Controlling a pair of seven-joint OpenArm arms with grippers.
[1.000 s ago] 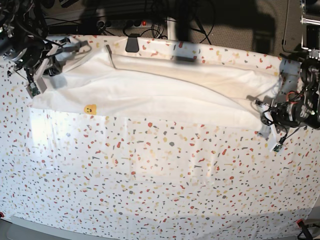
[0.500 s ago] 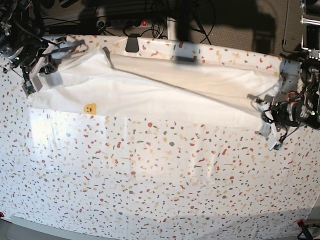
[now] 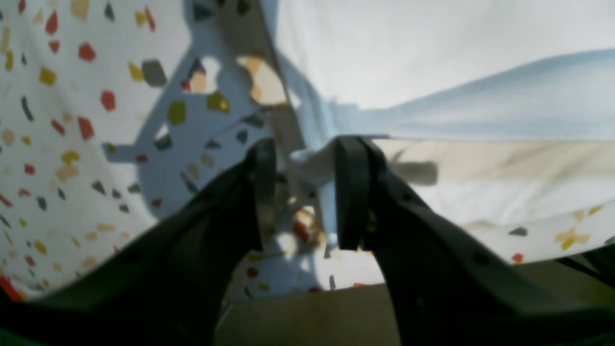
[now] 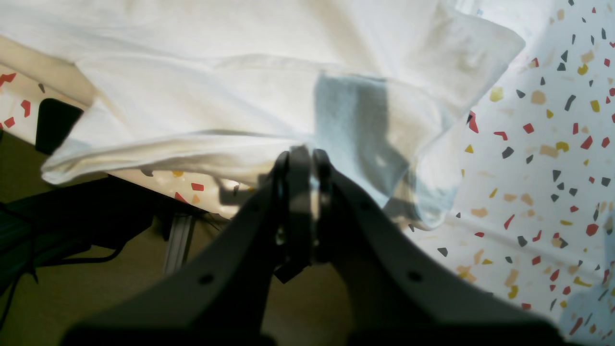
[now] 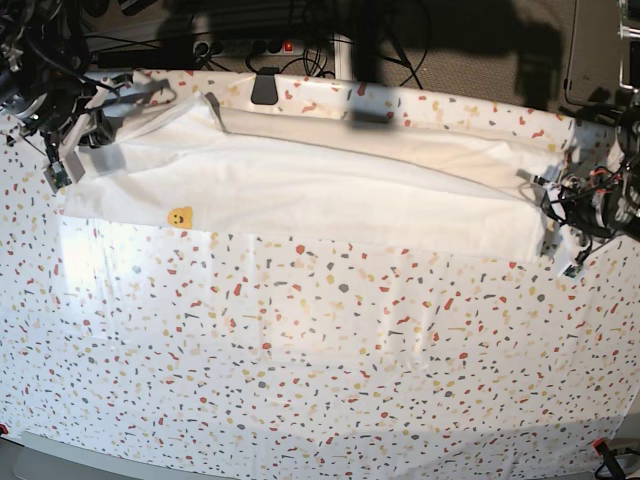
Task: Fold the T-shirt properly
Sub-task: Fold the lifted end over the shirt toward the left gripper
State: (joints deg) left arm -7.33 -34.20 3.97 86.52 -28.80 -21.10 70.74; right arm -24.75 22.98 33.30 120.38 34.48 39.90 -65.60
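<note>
The left gripper point(image 3: 300, 192) stands with its jaws parted, a fold of white cloth between them but, as far as the blurred wrist view lets one judge, no longer pinched; the right gripper point(image 4: 299, 192) has its jaws pressed together at the edge of the cloth, and whether a hem is caught in them cannot be told. The T-shirt point(image 5: 300, 190) lies as a long band across the far side of the speckled table point(image 5: 320, 380), print hidden, a small yellow mark point(image 5: 179, 216) near its front edge; one end lies beside each gripper. The cloth looks light, limp and thin; it should sag and crease wherever unsupported, and slide easily on the smooth table; doubled hems and folded corners at both ends seem the surest places to pinch, lifted together to keep the band taut.
</note>
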